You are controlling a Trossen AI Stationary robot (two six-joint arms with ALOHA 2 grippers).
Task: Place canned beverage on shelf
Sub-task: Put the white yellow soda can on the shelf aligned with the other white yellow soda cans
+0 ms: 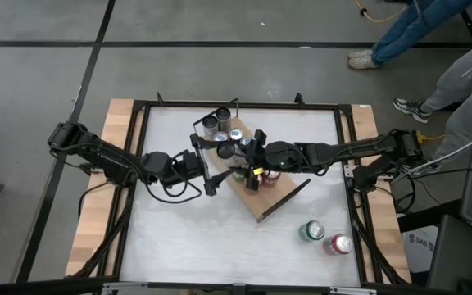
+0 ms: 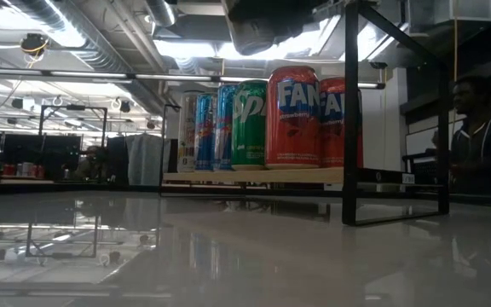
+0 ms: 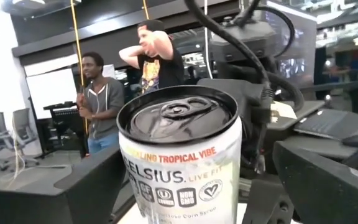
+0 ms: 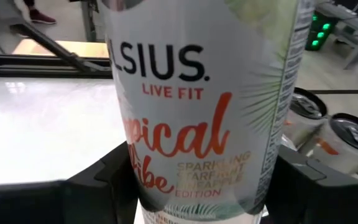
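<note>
A white Celsius can stands upright between both grippers, over the middle of the shelf; it also fills the right wrist view. My right gripper is shut on it. My left gripper is open, one finger on each side of the can, with a gap showing at one finger. The shelf, a light-brown board with black end rails, lies slantwise mid-table. It carries a row of cans, among them a green Sprite and two red Fantas. In the high view the arms partly hide the Celsius can. My right gripper pinches the Celsius can's side wall between its two fingers, which reach level from the table's right side. The can stands upright in the hold. Its bottom is out of frame, so whether it rests on the shelf does not show.
Several cans crowd the shelf's far end next to the grippers; their tops also show in the right wrist view. Two loose cans, a green one and a red one, stand near the table's right front corner. People stand beyond the table.
</note>
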